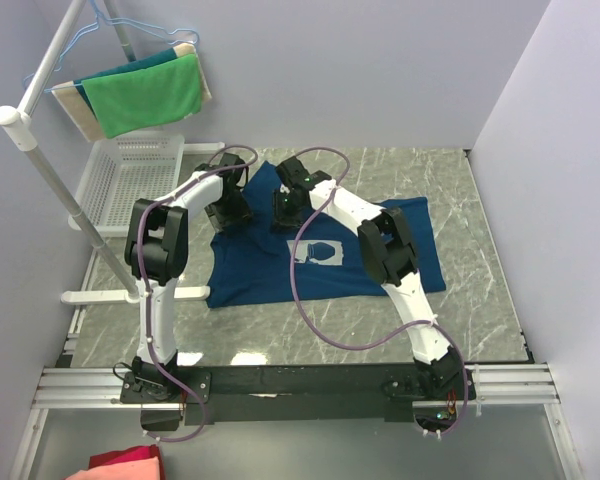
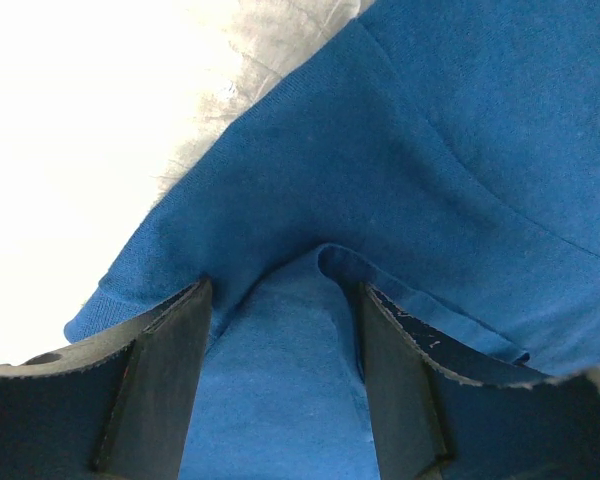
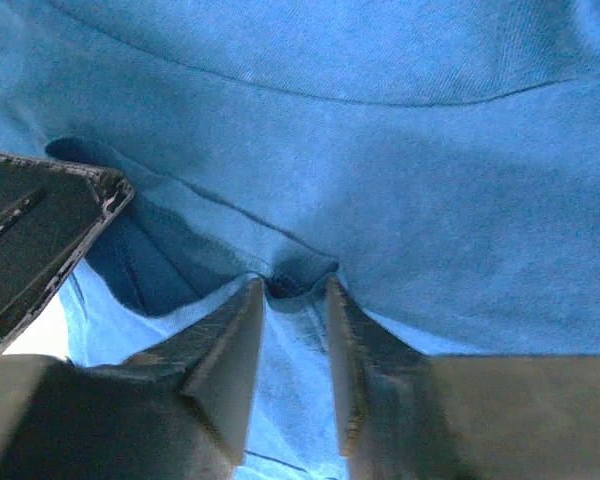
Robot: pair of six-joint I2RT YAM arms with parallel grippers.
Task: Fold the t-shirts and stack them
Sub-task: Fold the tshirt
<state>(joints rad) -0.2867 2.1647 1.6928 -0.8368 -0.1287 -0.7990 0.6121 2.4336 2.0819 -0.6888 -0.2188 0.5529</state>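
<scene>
A navy blue t-shirt (image 1: 330, 270) lies spread on the marble table, its pale square print (image 1: 318, 252) facing up. Both grippers are down on its far edge. My left gripper (image 1: 228, 208) presses into the far left part. In the left wrist view its fingers (image 2: 170, 370) stand wide apart, open, and a raised fold of the t-shirt (image 2: 280, 380) lies between them (image 2: 283, 300). My right gripper (image 1: 288, 208) sits just to the right. Its jaws (image 3: 291, 290) are narrower but still open, with cloth (image 3: 420, 170) bunched at the tips.
A white basket (image 1: 130, 180) stands at the far left beside a white rack pole (image 1: 55, 185). A green cloth (image 1: 145, 95) hangs on a hanger above it. A red and pink cloth (image 1: 120, 465) lies below the table's near rail. Walls close in the left, back and right.
</scene>
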